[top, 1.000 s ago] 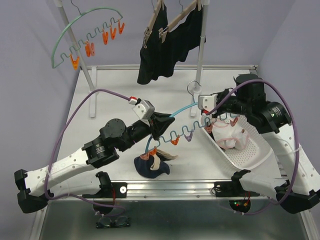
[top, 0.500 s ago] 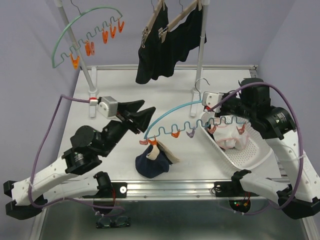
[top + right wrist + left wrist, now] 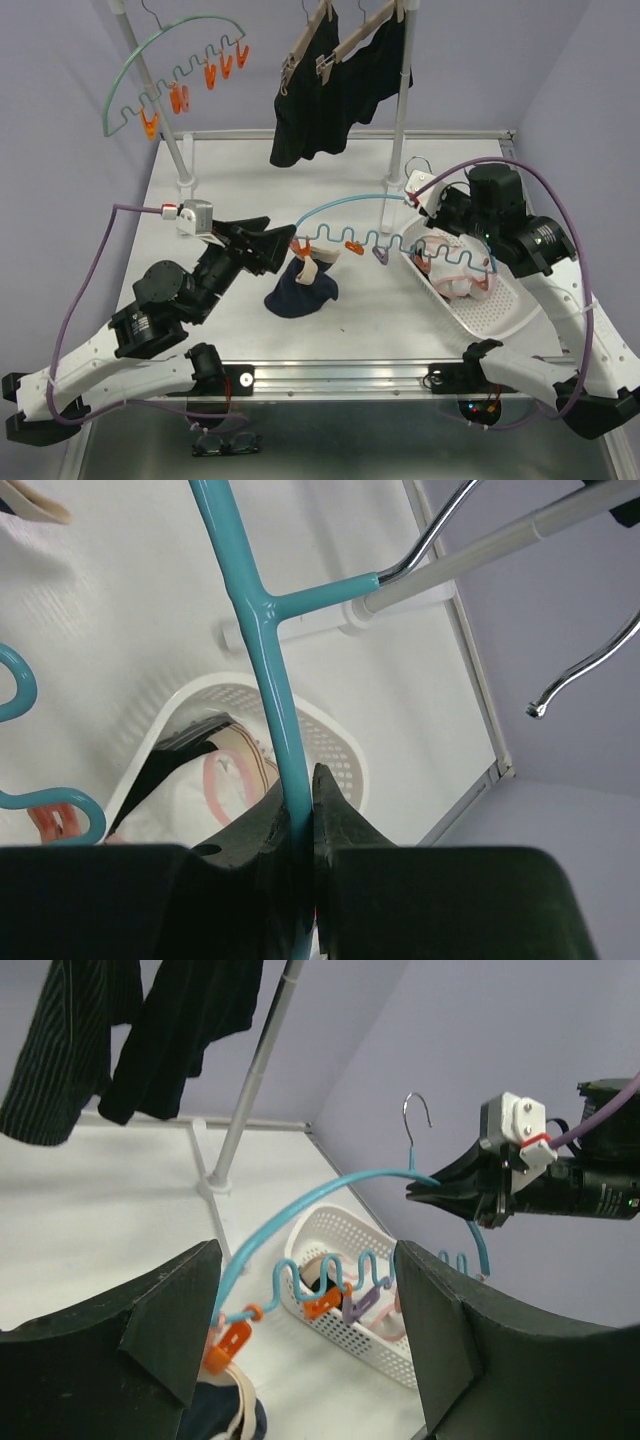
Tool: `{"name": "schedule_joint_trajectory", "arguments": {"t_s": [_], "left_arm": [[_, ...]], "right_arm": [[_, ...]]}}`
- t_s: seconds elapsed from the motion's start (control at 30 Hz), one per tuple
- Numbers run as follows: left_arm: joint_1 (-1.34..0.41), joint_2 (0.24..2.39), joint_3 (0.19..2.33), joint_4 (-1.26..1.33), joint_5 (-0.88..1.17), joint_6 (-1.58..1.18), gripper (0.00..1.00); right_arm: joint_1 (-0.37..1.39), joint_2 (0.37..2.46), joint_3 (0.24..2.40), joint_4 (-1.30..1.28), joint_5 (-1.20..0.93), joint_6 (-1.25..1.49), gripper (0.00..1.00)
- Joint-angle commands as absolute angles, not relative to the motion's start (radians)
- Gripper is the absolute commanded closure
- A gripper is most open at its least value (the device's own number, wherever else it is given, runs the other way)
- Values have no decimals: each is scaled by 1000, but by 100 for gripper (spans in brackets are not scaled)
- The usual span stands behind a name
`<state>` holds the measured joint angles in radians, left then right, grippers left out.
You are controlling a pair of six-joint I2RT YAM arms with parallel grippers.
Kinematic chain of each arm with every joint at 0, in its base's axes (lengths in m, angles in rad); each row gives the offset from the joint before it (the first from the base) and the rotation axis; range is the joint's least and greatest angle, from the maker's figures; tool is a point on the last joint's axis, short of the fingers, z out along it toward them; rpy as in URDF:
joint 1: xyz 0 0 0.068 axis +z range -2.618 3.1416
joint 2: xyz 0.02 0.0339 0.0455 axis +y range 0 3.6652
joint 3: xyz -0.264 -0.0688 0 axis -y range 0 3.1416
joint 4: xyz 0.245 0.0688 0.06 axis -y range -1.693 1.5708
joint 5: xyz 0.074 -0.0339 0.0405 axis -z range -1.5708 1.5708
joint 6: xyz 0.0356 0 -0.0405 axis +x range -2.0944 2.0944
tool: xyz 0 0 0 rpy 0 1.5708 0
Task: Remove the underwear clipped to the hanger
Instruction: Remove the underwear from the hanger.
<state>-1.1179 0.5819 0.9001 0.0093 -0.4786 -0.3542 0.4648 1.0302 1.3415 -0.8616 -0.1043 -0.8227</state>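
My right gripper (image 3: 415,199) (image 3: 300,805) is shut on the top bar of a teal hanger (image 3: 345,205) (image 3: 330,1185) (image 3: 262,630) and holds it over the table. Along the hanger's wavy lower bar sit orange clips and a purple clip (image 3: 380,255). The leftmost orange clip (image 3: 300,247) (image 3: 228,1345) grips the beige waistband of navy underwear (image 3: 302,288) (image 3: 225,1418), whose bottom hangs above the table. Just left of that clip my left gripper (image 3: 280,240) (image 3: 305,1330) is open, with nothing between its fingers. More underwear, pale pink-white (image 3: 462,275), lies in the white basket (image 3: 500,325) (image 3: 385,1345) (image 3: 345,755).
Black garments (image 3: 330,90) (image 3: 175,1030) hang clipped to wooden hangers on the rack at the back. A green hanger (image 3: 170,45) with orange clips hangs at the back left. Rack poles (image 3: 400,110) (image 3: 250,1090) stand on the table behind the teal hanger.
My left gripper has opened and drawn back to the left, off the hanger. The right gripper has turned the teal hanger, moving the navy underwear along.
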Motion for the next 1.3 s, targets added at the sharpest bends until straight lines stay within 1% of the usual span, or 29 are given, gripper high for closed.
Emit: {"name": "schedule_joint_trajectory", "arguments": {"t_s": [0.0, 0.2, 0.33, 0.43, 0.7, 0.9, 0.93, 1.03, 1.27], "left_arm": [[-1118, 580, 850, -29, -454, -484, 19], [-1120, 615, 798, -23, -446, -568, 27], [-1120, 652, 785, -15, -498, -604, 36], [-1120, 687, 790, -8, -551, -630, 41], [-1120, 738, 799, -11, -623, -660, 42], [-1123, 762, 796, -40, -669, -706, 40], [-1129, 776, 795, -47, -681, -710, 38], [-1127, 787, 795, -57, -690, -706, 36], [-1127, 804, 788, -51, -715, -670, 35]], "right_arm": [[440, 1034, 1342, -752, -84, -720, 99], [416, 1049, 1341, -746, -118, -698, 99], [407, 1052, 1338, -742, -129, -693, 99], [403, 1052, 1335, -742, -138, -692, 99], [399, 1051, 1324, -741, -140, -686, 99], [396, 1051, 1322, -736, -147, -680, 99], [394, 1049, 1322, -735, -149, -681, 99], [394, 1049, 1324, -735, -150, -680, 99], [391, 1046, 1322, -735, -161, -678, 99]]}}
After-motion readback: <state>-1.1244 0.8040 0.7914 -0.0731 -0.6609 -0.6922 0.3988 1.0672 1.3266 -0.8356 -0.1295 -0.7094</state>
